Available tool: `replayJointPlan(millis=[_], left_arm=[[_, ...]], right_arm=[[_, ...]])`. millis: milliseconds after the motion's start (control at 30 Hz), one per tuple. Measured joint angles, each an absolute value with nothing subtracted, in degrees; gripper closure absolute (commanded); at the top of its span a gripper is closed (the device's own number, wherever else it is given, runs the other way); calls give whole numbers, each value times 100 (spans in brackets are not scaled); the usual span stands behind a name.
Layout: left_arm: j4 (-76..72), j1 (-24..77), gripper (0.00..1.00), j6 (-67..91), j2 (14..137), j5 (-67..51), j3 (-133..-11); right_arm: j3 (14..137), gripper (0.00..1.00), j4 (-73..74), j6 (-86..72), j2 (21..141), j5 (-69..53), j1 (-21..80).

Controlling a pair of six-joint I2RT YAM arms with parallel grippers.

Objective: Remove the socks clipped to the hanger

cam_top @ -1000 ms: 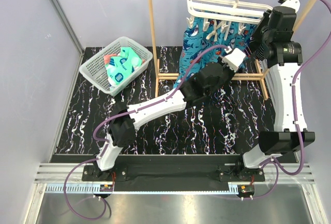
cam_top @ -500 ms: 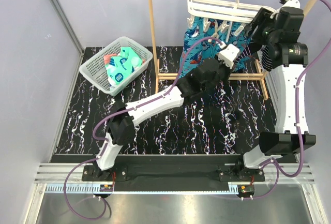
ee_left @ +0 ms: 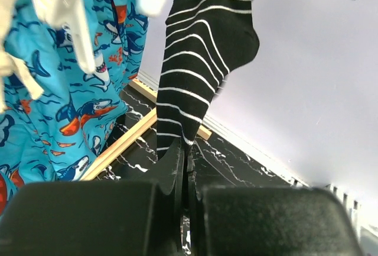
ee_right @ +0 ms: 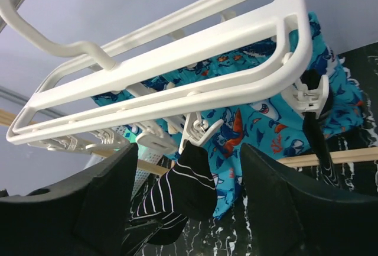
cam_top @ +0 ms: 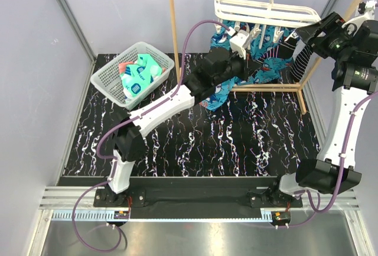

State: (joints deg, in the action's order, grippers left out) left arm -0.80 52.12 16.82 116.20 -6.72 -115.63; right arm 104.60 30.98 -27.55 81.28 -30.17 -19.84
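At the left, a basket (cam_top: pixel 107 68) is seen on the table, with teal socks (cam_top: pixel 139 75) lying in it. The left arm (cam_top: pixel 171 102) is stretched diagonally from its base up and to the right, its wrist held high just under the hanger (cam_top: pixel 266 9). The left gripper (ee_left: pixel 184 149) is pointed at the striped sock (ee_left: pixel 201 73). Its fingers are pressed together with only a thin seam between them. The sock's lower tip is seen right at their tips, but whether any cloth is pinched cannot be told. The hanger is hung by its hook from the rack (cam_top: pixel 172 43), and a shark cloth (cam_top: pixel 271 65) is clipped beneath it. The striped sock is held by a clip (ee_right: pixel 198 130) near the hanger's right end. The right arm (cam_top: pixel 342 120) is reared upright and bent over at the top toward the hanger. The right gripper (ee_right: pixel 188 149) is spread wide, and in the wrist view the sock is framed between its fingers.
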Motion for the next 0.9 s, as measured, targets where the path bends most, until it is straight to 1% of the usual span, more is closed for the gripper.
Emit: replayJointPlan(millis=[33,200,333,533,900], left_arm=[[-80,5188,100,1706,11607,-705,-11563],[1,5192,100,1737,11563,-749,-11561],[12,5212,100,1675,11478,-679,-11430],[27,5253,100,1531,11445,-484,-11397],[36,5408,100,1140,11445,-8,-11397]], right_arm=[[10412,27,3026,-2851,8134,-3140,-2001],[10350,39,2936,-3111,8160,-3420,-2003],[10388,43,2967,-3253,8162,-3369,-2003],[10774,48,3297,-3409,8309,-3041,-2003],[11880,48,4617,-3409,8770,-2163,-1975]])
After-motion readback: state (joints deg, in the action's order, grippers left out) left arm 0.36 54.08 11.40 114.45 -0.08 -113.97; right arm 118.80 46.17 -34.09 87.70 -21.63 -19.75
